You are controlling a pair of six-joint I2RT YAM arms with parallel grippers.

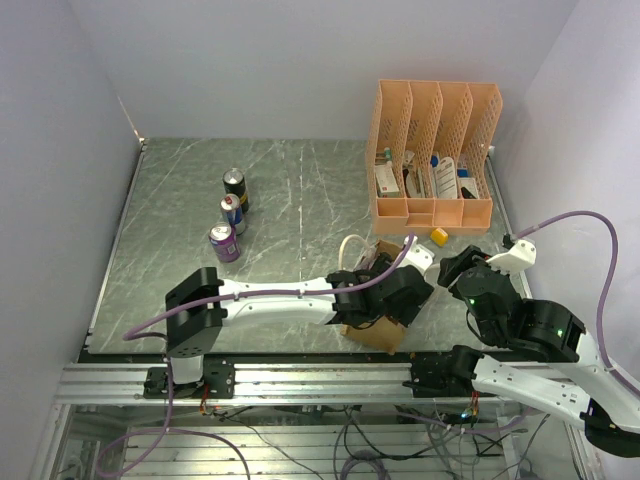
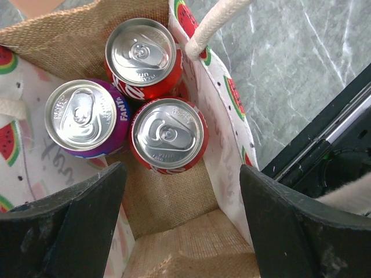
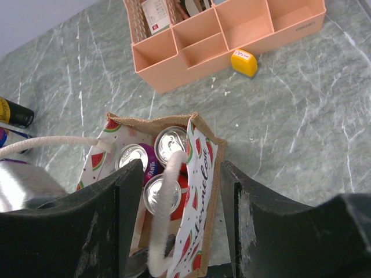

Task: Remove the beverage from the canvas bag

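Note:
The canvas bag (image 1: 378, 335) stands near the table's front edge, its burlap walls lined with watermelon print (image 3: 200, 168). Inside it stand three cans: a purple Fanta (image 2: 87, 116) and two red cans (image 2: 140, 55) (image 2: 168, 134). My left gripper (image 2: 182, 231) is open directly above the bag's mouth, its fingers (image 2: 69, 226) spread wider than the near red can. It covers most of the bag in the top view (image 1: 385, 295). My right gripper (image 3: 179, 226) is open. The bag's right wall and a white rope handle (image 3: 165, 220) lie beyond its fingers, untouched as far as I can tell.
A peach-orange file organizer (image 1: 435, 150) with packets stands at the back right. A small yellow object (image 3: 244, 62) lies in front of it. Three loose cans (image 1: 232, 211) stand on the table at left centre. The right arm (image 1: 455, 270) is close beside the bag.

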